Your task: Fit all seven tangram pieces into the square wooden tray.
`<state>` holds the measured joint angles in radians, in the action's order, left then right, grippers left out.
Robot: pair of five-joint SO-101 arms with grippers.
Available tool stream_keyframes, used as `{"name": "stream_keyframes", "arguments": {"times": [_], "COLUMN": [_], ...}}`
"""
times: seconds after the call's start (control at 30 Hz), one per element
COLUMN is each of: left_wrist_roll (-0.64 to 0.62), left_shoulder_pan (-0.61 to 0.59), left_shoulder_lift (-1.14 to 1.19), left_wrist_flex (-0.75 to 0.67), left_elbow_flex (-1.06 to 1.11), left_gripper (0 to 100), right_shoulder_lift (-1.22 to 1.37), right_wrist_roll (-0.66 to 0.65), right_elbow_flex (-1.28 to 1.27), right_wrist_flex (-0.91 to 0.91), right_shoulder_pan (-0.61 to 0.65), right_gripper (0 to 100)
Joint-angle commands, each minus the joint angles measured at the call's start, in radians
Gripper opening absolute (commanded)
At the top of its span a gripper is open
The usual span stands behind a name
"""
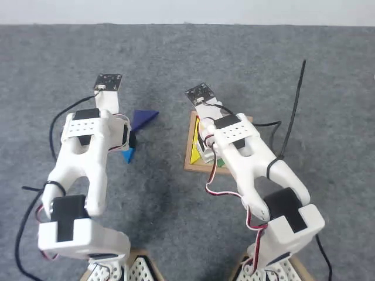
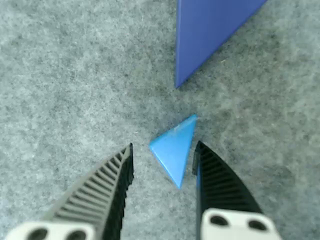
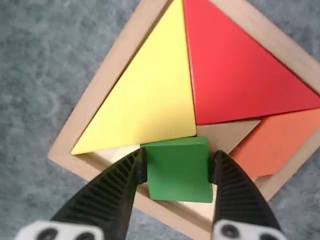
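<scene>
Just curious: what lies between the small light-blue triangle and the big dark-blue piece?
Bare grey mat, in the left wrist view, separates the light-blue triangle from the dark-blue piece.

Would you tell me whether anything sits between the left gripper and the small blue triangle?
Nothing visible: the small blue triangle lies between the open fingers of the left gripper, the dark blue triangle apart beyond it.

No writing, label, number or sign can be read on the tangram pieces, tray, arms or tabletop.
</scene>
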<state>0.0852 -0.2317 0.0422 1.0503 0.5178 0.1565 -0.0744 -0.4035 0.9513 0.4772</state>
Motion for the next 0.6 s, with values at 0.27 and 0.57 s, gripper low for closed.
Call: {"name": "stream_keyframes", "arguments": {"times": [0.27,0.57], "left_wrist_roll": [0.011,0.011], "left_shoulder_pan": [-0.003,-0.003], "left_shoulder_lift": [-0.054,-0.054], "left_wrist_flex": [-0.028,-0.028], "left_elbow_flex": [-0.015,-0.015], "left_gripper": [19,19], "right_shoulder_lift": [0.001,-0.094], "right_wrist_roll": [0.137,0.133], "right_elbow_flex": [0.118,0.086], "right_wrist_flex": [-0.005,0.025], "right_shoulder_pan": [0.056,0.05], "right_gripper": [18.6,18.6]}}
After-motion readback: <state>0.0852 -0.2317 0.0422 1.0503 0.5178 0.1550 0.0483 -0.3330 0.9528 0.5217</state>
